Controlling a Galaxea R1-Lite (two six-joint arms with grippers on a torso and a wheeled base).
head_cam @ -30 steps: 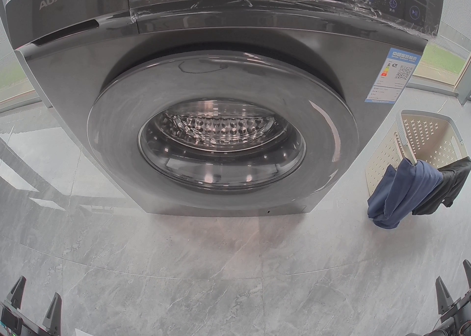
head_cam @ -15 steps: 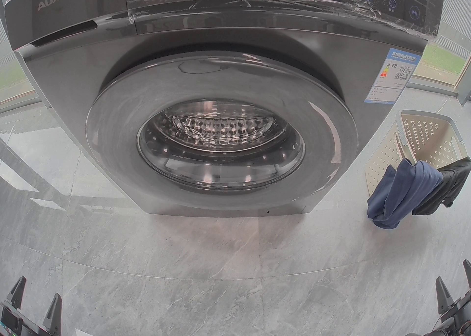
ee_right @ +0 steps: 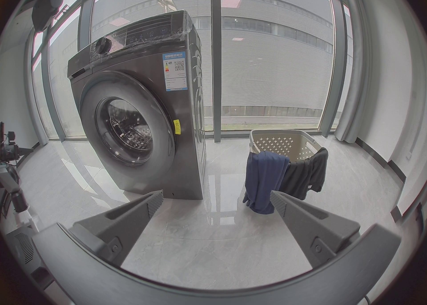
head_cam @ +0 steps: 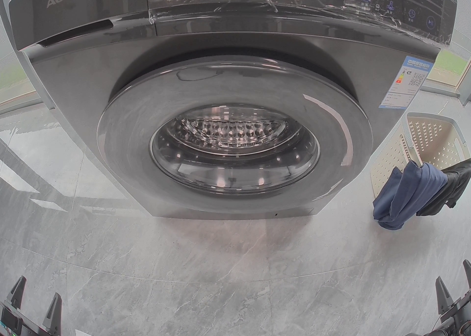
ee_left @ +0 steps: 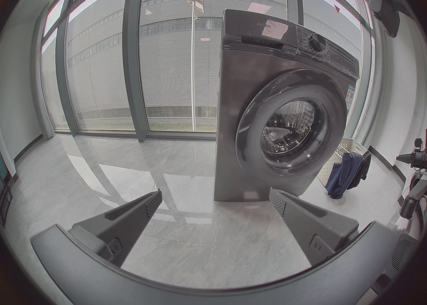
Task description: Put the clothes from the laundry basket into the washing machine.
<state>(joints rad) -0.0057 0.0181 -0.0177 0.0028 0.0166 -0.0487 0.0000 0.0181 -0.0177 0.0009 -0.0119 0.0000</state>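
Note:
A grey washing machine [head_cam: 235, 82] stands before me with its round glass door [head_cam: 234, 148] shut. To its right sits a beige laundry basket [head_cam: 431, 138] with a blue garment [head_cam: 405, 194] and a black garment [head_cam: 451, 185] draped over its front rim. My left gripper [head_cam: 33, 300] is low at the left, open and empty. My right gripper [head_cam: 456, 285] is low at the right, open and empty, well short of the basket. The right wrist view shows the basket [ee_right: 284, 143], the blue garment [ee_right: 263, 179] and the black garment [ee_right: 307, 176] beyond my open fingers [ee_right: 311, 221].
Glossy grey tiled floor [head_cam: 196, 263] lies open between me and the machine. Tall windows [ee_left: 169, 52] run behind the machine, and a white wall [ee_right: 400, 96] stands to the right of the basket.
The head view has shifted: the machine and basket now sit slightly further right and the machine looks a little larger. Both grippers keep their places in the picture.

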